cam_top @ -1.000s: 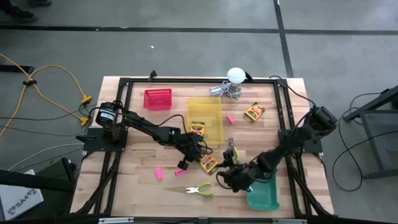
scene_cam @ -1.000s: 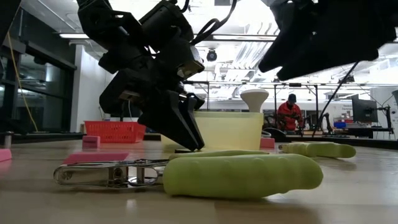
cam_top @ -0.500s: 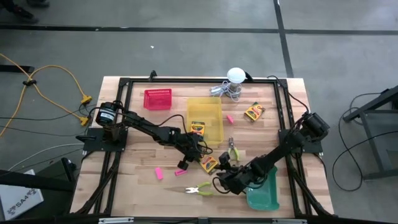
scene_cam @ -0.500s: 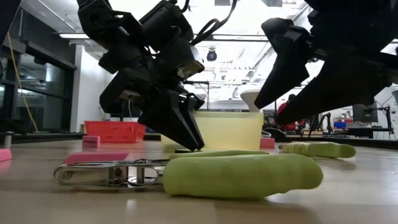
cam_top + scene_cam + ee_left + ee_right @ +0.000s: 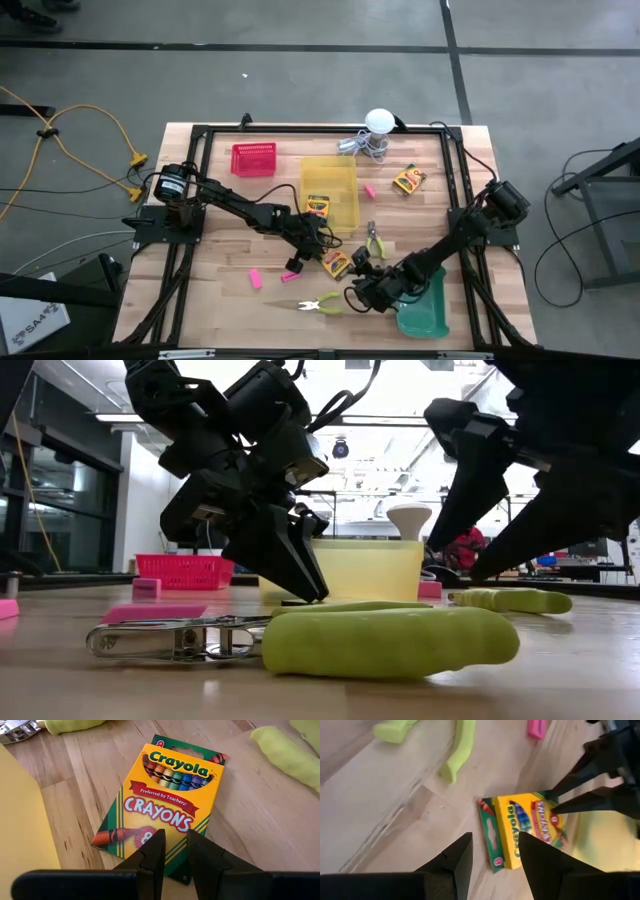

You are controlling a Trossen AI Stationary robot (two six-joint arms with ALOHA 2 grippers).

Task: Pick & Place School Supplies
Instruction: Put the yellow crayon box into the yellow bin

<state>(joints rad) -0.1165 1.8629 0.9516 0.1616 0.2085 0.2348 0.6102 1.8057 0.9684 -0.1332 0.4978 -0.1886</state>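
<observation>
Both grippers converge on 1 flat Crayola crayon box [image 5: 165, 805] lying on the wooden table [image 5: 220, 290], near the front corner of the yellow bin [image 5: 335, 185].

1. Left gripper [image 5: 173, 851]: its fingertips press down on the box's lower edge with only a narrow gap between them. The box lies flat beneath them, not clamped between the jaws. Treat this gripper as nearly closed and holding nothing.
2. Right gripper [image 5: 492, 852]: its jaws stand apart and empty, just short of the same box, pointed at its green edge.
3. Other supplies: 1 crayon box [image 5: 318, 206] rests in the yellow bin, another crayon box [image 5: 408, 179] lies near the table's far right, and the green-handled pliers [image 5: 322, 304] lie near the table's front edge.

Hazards, as judged from here:
- Collision. The two sets of fingertips sit close together; you risk contact if the right arm advances.
- Slip. The flat box offers little edge, so a pinch may skid it across the wood.
</observation>
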